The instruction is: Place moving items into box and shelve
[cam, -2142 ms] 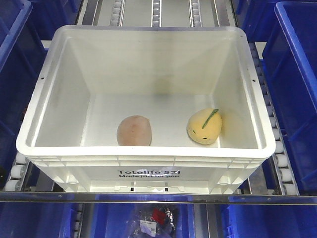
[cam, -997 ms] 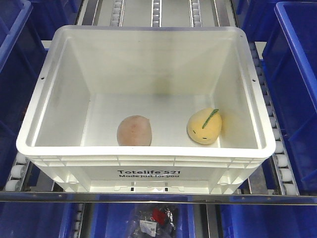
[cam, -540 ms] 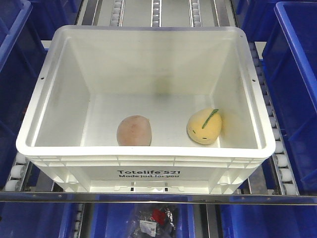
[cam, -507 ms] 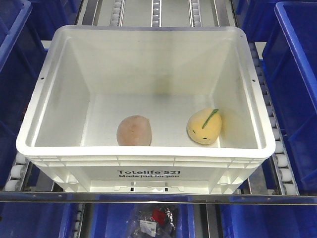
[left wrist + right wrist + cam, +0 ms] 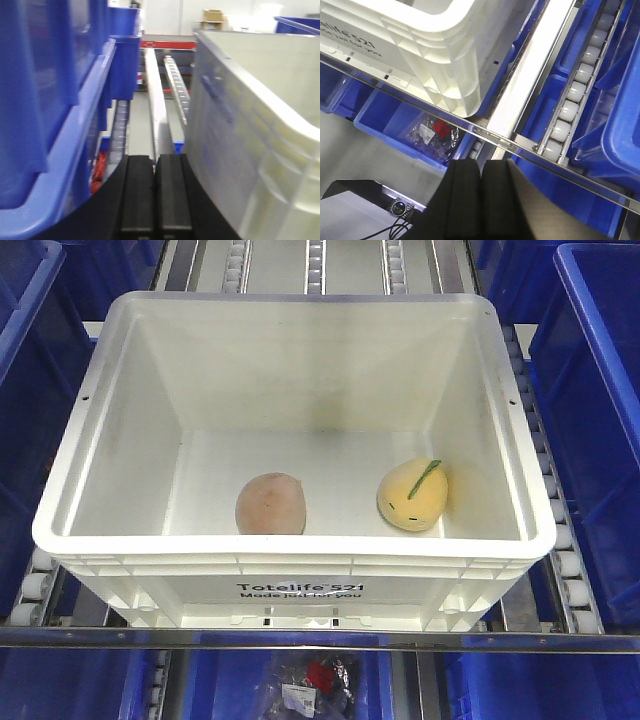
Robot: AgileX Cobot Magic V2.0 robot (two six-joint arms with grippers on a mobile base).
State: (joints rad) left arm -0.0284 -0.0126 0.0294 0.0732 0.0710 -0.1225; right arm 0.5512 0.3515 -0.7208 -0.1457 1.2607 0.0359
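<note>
The white box (image 5: 300, 562) sits on the roller shelf, print side toward the front. Inside it lie the two moving items: a dusty-pink plush ball (image 5: 270, 504) near the front middle and a yellow plush fruit (image 5: 412, 494) to its right. No gripper shows in the front view. In the left wrist view my left gripper (image 5: 155, 160) is shut and empty, beside the box's outer wall (image 5: 240, 130). My right gripper (image 5: 481, 164) is shut and empty, below and in front of the box corner (image 5: 445, 60).
Blue bins stand left (image 5: 25, 370) and right (image 5: 600, 390) of the box. A lower blue bin (image 5: 427, 135) holds bagged parts. Roller tracks (image 5: 577, 90) and a metal shelf rail (image 5: 530, 145) run by the box.
</note>
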